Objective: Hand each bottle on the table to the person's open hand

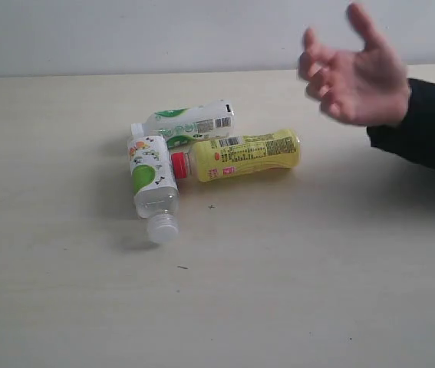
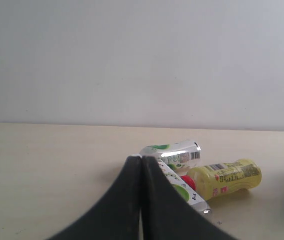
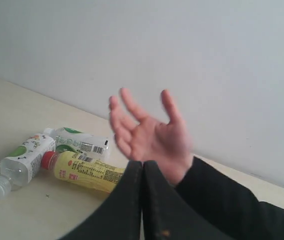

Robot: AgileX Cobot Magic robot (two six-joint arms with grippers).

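Three bottles lie in a cluster on the table [image 1: 64, 307]. A white-and-green bottle [image 1: 153, 184] points its white cap at the front edge, and a second white-and-green bottle [image 1: 190, 121] lies behind it. The yellow-labelled bottle [image 1: 244, 153] has its red cap touching them. The clear red-labelled bottle is out of view. The person's open hand [image 1: 355, 73] hovers at the far right, fingers spread. Neither gripper shows in the exterior view. My left gripper [image 2: 141, 159] is shut and empty, short of the bottles [image 2: 174, 152]. My right gripper [image 3: 143, 164] is shut and empty, just before the hand [image 3: 149, 135].
The arm in a black sleeve [image 1: 432, 126] reaches in above the table's far right. A pale wall [image 1: 163, 31] runs behind the table's back edge. A few dark specks [image 1: 182, 267] dot the surface in front of the bottles.
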